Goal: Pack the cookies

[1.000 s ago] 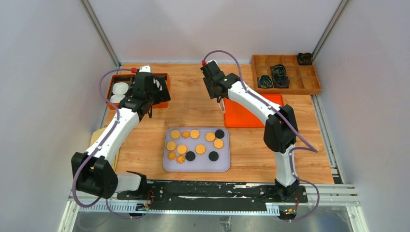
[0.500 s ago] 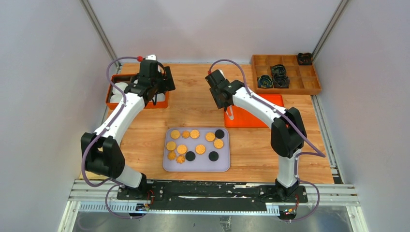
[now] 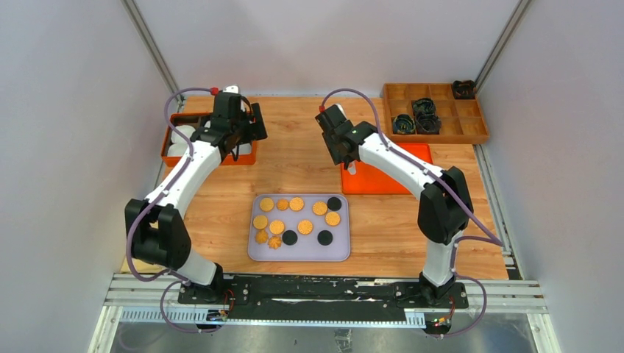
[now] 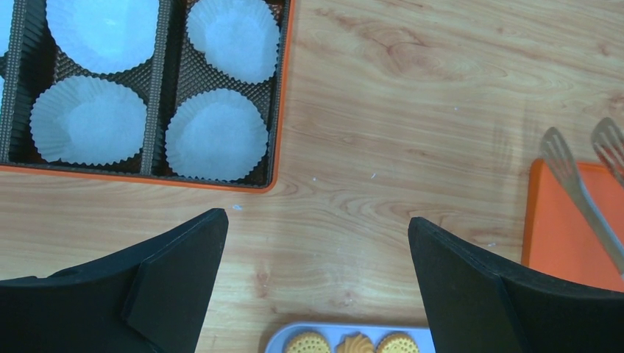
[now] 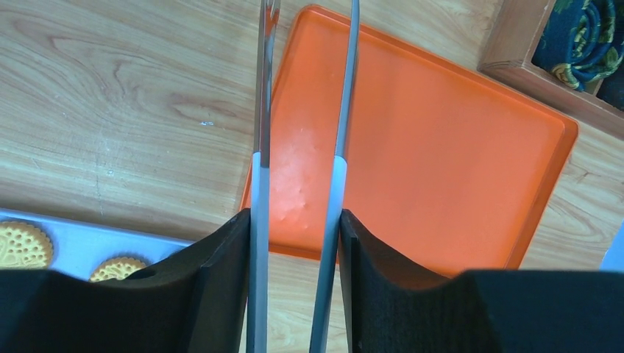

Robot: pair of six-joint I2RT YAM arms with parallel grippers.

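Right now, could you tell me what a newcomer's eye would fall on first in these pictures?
The cookies, golden and black, dot a lilac tray in the near middle. The right claw is shut on metal tongs above the corner of an orange tray. The left claw hangs open near white paper cups, far left.

The table point(image 4: 412, 95) is showing wood grain with a soft sheen. The paper cups point(image 4: 216, 136) are looking thin, white and crimped. The tongs point(image 5: 263, 110) are gleaming like brushed metal. The orange tray point(image 5: 441, 154) is looking like smooth plastic, slightly pimpled. The right pincer point(image 5: 294, 220) is looking matt black, and the cookies point(image 5: 18, 244) are looking dry and stamped.
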